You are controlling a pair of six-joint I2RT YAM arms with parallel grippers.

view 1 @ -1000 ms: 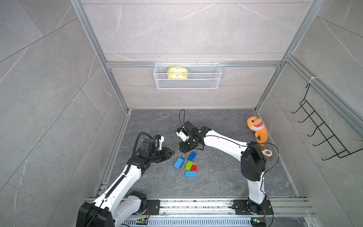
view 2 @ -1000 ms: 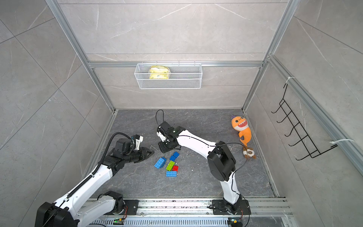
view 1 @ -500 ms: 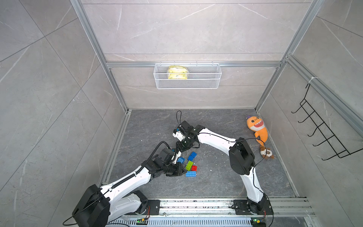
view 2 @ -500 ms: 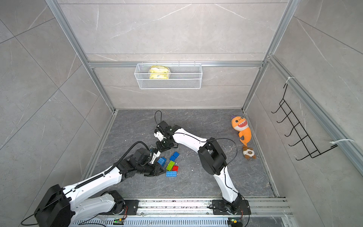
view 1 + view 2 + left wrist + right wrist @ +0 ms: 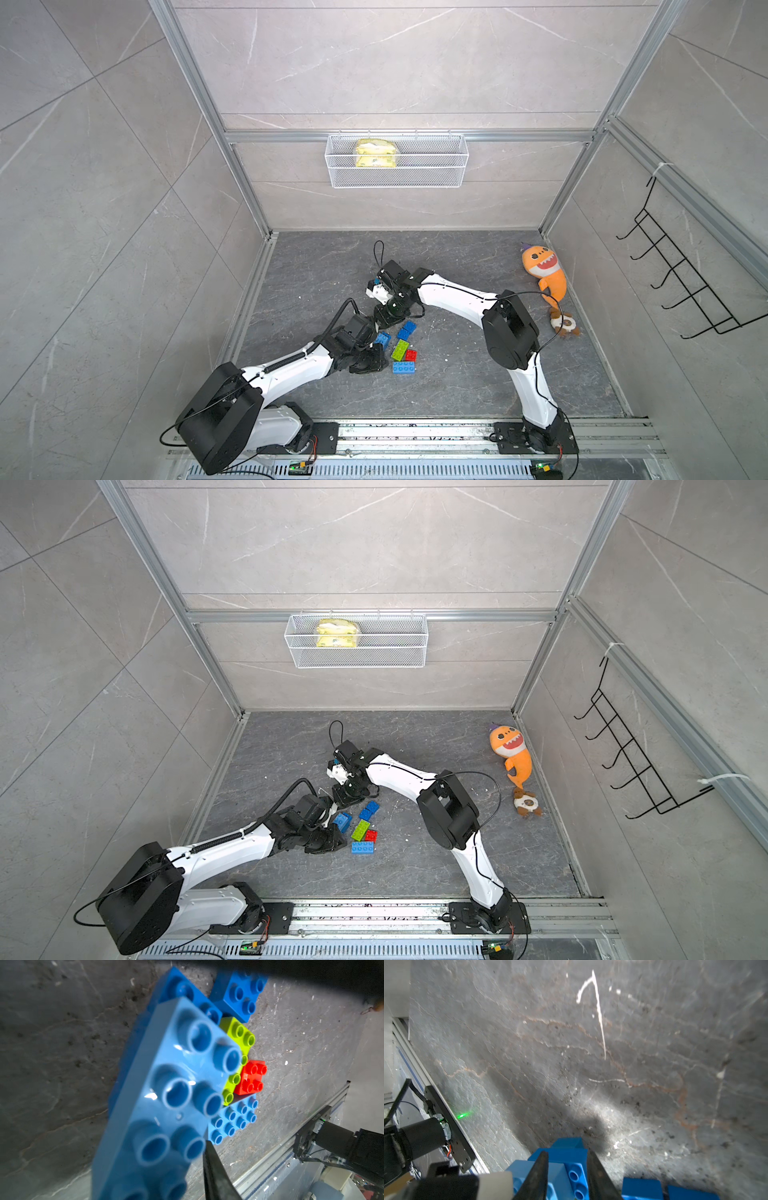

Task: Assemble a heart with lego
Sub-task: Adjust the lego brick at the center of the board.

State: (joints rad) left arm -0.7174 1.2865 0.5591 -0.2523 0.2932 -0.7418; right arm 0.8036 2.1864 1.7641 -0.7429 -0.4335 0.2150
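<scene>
Five lego bricks lie studs up, clustered on the table [image 5: 457, 374]: a blue brick [image 5: 381, 340], a dark blue brick [image 5: 406, 330], a lime green brick [image 5: 400, 350] just beside a small red brick [image 5: 411, 355], and a light blue brick [image 5: 404, 367]. A pale blue brick [image 5: 172, 1095] sits beside the left gripper [image 5: 371, 360]; a second dark blue brick [image 5: 568, 1144] sits in the right gripper [image 5: 566, 1153].

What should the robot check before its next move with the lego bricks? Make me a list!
1. Grip of left claw on long light blue brick: not yet.
2. Grip of right claw on dark blue brick: ok.
3. Those two bricks snapped fully together: cannot tell, the joint is hidden.
4. The green brick and red brick lying studs up on the floor: ok.
5. All bricks joined: not ok, green and red lie apart from the held one.
6. The orange shark out of the way: ok.
</scene>
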